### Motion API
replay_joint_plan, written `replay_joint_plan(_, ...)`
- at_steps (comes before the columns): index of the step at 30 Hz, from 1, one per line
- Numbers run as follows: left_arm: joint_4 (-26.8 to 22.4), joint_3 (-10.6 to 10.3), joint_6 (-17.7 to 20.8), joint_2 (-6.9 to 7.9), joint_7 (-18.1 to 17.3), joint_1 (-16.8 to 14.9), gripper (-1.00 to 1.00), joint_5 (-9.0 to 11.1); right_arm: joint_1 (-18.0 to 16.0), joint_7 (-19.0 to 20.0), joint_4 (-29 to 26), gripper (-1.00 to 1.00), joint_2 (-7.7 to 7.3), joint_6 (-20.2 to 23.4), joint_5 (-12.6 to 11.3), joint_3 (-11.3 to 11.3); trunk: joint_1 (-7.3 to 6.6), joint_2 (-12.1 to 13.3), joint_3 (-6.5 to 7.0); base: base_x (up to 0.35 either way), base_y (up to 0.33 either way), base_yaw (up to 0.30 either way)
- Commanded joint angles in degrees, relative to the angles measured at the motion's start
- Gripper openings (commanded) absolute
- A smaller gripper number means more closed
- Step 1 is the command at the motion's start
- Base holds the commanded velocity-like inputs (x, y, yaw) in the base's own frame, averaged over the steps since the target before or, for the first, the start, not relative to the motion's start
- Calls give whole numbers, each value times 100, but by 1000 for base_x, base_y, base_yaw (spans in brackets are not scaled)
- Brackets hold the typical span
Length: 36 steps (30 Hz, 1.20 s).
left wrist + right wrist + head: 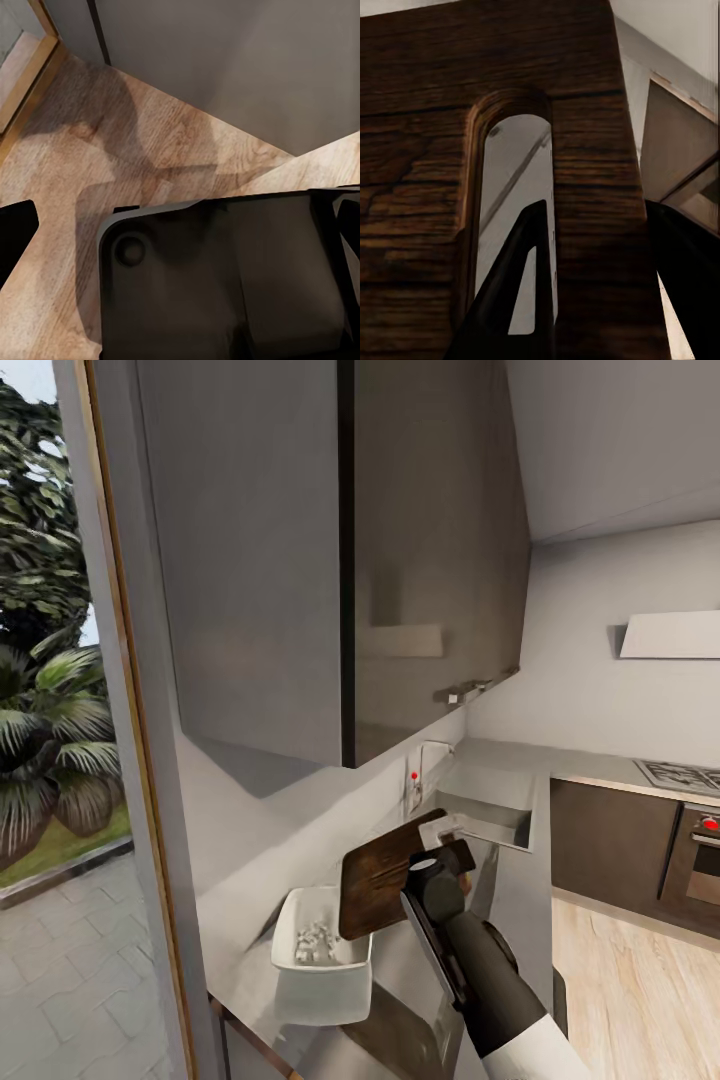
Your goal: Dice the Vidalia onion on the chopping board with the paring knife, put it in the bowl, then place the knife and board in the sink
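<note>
While the dark brown wooden chopping board (385,875) with its rounded corners hangs tilted above the long grey steel-look countertop (515,880), the right gripper (437,858) holds it by its handle, the black arm reaching up from five o'clock in the head view. Through the right wrist view, one dark finger (514,289) passes in the board's arched handle slot and a second dark finger lies along the board's side, so the fingers pinch the wood (585,187) between them. Just at seven o'clock from the board sits the shallow white squarish bowl (322,970) on the countertop, with tiny white cubes of diced Vidalia onion (315,943) heaped inside. Beyond the board, toward one o'clock, lies the rectangular grey steel sink (490,810), and its chrome tap with a red dot (418,772) stands at the basin's eleven o'clock corner against the wall. Dark glossy wall cabinets (340,560) hang overhead. Below the left wrist lie a pale wooden floor (67,225) and the robot's dark base (225,277); whether the left fingers are spread or closed I cannot tell.
</note>
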Motion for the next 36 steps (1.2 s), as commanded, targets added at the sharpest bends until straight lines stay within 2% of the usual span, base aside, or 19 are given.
replay_joint_plan(1, -3, -21, -11, 6, -10, 2, 100, 61, -2, 17, 0, -100, 1, 43, 56, 5, 2, -3, 0, 0, 0, 0)
replay_joint_plan(6, 3, -22, -11, 6, -10, 2, 100, 61, -3, 58, -26, -100, 1, 27, 63, 5, 2, -3, 0, 0, 0, 0)
replay_joint_plan(8, 5, -23, -11, 6, -14, 2, 100, 61, -3, 397, -195, -100, 1, -1, 45, -18, 2, -3, 0, 0, 0, 0)
replay_joint_plan(10, 5, -23, -11, 6, -15, 2, 100, 61, -3, 1018, -451, -100, 1, -14, 28, -124, 2, -3, 0, 0, 0, 0)
replay_joint_plan(11, 5, -23, -11, 6, -17, 2, 100, 61, -3, 1287, -560, -100, 1, -17, 25, -256, 2, -3, 0, 0, 0, 0)
replay_joint_plan(13, 15, -23, -11, 6, -18, 2, 100, 61, -1, 2010, -748, -100, 1, -20, 18, -959, 2, -3, 0, 0, 0, 0)
replay_joint_plan(14, 26, -23, -11, 6, -18, 2, 100, 61, -1, 2233, -773, -100, 1, -20, 18, -1194, 2, -3, 0, 0, 0, 0)
replay_joint_plan(16, 49, -19, -11, 6, -24, 2, 100, 61, -2, 2697, -803, -100, 1, -21, 17, -1573, 2, -3, 0, 0, 0, 0)
replay_joint_plan(17, 55, -17, -11, 6, -25, 2, 100, 61, -2, 2823, -808, -100, 1, -24, 16, -1644, 2, -3, 0, 0, 0, 0)
replay_joint_plan(21, 75, -15, -11, 6, -27, 2, 100, 61, -3, 3178, -816, -100, -25, -113, 16, -1747, 2, -3, 0, 0, 0, 0)
replay_joint_plan(26, 63, -14, -11, 6, -27, 2, 100, 57, 5, 3734, -813, -100, -112, -591, 22, -1768, 2, -3, 0, 0, 0, 0)
replay_joint_plan(29, 65, -14, -14, 6, -27, 2, 100, 60, 10, 3846, -800, -100, -119, -758, 26, -1770, 2, -3, 0, -37, 0, 0)
replay_joint_plan(36, 73, -14, -20, 6, -5, 2, 100, 77, 15, 3843, -788, -100, -113, -780, 25, -1771, 2, -3, 0, -296, 0, 0)
